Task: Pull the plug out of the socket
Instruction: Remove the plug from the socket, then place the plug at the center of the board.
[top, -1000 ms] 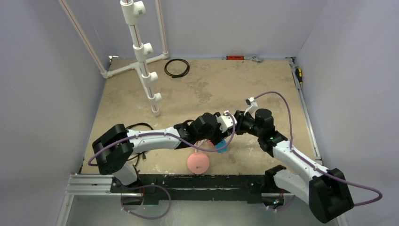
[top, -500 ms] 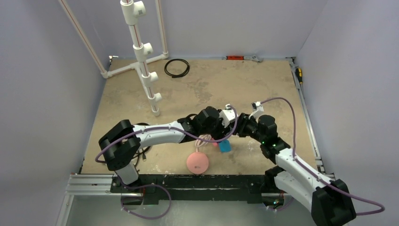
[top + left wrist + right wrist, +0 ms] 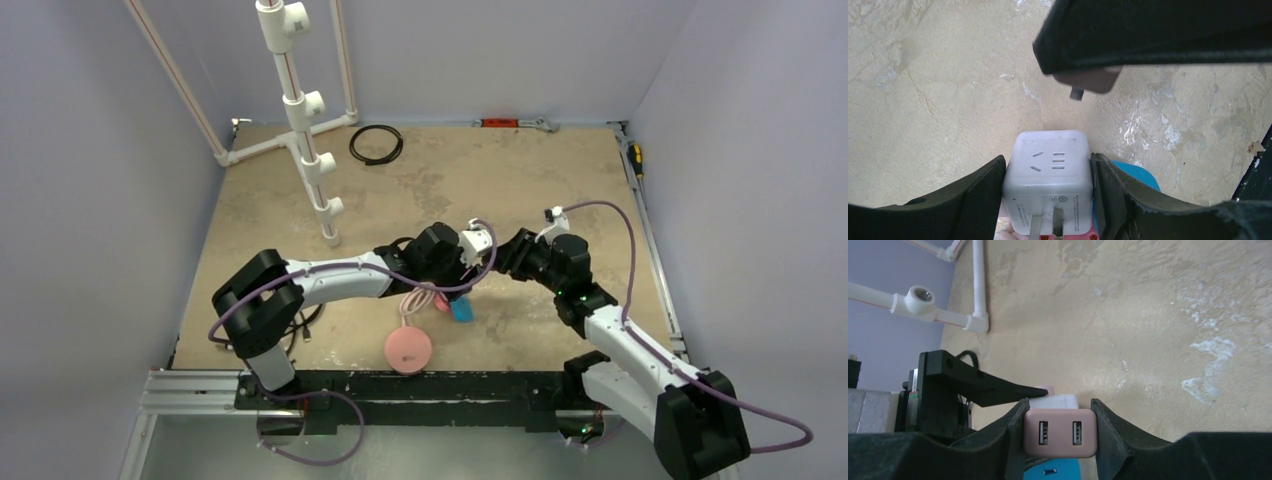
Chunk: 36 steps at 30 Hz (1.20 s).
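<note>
The socket (image 3: 1050, 175) is a white cube with dark slots. My left gripper (image 3: 1048, 165) is shut on its two sides and holds it above the table. Two metal prongs at the cube's near end go into a pink piece. The plug (image 3: 1060, 432) is a small pink block with two USB ports, and my right gripper (image 3: 1059, 410) is shut on it. In the left wrist view the plug (image 3: 1088, 80) hangs apart from the cube with a bare prong showing. The cube (image 3: 1055, 401) sits just behind it. In the top view both grippers, left (image 3: 462, 272) and right (image 3: 505, 255), meet mid-table.
A flat round pink disc (image 3: 408, 348) with a pink cable (image 3: 412, 300) lies near the front edge. A blue piece (image 3: 461, 311) hangs under the left gripper. A white pipe stand (image 3: 300, 110), a black cable ring (image 3: 376, 143) and tools at the far edge (image 3: 515, 123) stand further off.
The left arm shifted slightly left and the pink disc slid left with it. A gap has opened between the two grippers, and the plug is now apart from the cube.
</note>
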Each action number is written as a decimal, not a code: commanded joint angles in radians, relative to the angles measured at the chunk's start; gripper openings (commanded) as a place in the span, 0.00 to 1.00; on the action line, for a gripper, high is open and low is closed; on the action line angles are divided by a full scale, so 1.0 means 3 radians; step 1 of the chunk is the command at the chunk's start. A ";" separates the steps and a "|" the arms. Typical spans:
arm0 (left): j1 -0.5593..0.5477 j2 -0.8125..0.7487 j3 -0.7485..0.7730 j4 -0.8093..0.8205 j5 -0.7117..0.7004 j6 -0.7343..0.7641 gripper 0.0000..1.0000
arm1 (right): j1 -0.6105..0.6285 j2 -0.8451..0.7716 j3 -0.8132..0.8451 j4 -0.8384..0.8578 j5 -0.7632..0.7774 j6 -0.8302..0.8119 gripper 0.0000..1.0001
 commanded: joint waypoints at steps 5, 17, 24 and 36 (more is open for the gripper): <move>0.0043 -0.0326 -0.0042 0.0183 -0.0003 -0.0078 0.00 | -0.0472 -0.0196 0.0253 -0.0397 0.0054 -0.0257 0.00; 0.0236 -0.0866 -0.0116 0.0314 -0.0215 -0.0328 0.00 | -0.1784 0.0122 0.0430 -0.0901 0.0860 -0.0316 0.00; 0.0252 -0.1098 -0.0132 0.0291 -0.0486 -0.0430 0.00 | -0.2579 0.0701 0.0322 -0.0457 0.0469 -0.0268 0.00; 0.0253 -0.1225 -0.0122 0.0228 -0.0684 -0.0480 0.00 | -0.3091 0.1253 0.0313 -0.0166 0.0121 -0.0274 0.19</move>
